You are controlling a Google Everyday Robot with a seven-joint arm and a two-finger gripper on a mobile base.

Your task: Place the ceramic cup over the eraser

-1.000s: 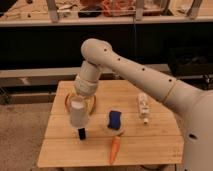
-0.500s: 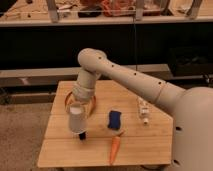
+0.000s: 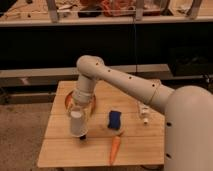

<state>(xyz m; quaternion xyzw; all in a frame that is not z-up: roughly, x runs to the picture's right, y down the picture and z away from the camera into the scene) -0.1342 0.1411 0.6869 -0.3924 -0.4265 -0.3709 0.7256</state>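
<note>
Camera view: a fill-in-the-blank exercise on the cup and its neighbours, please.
1. The gripper is shut on the ceramic cup, low over the black ____.
2. Picture-right of the cup lies a ____ lump.
3. Nearest the table's front edge lies an orange ____.
Missing: eraser; blue; carrot.
</note>
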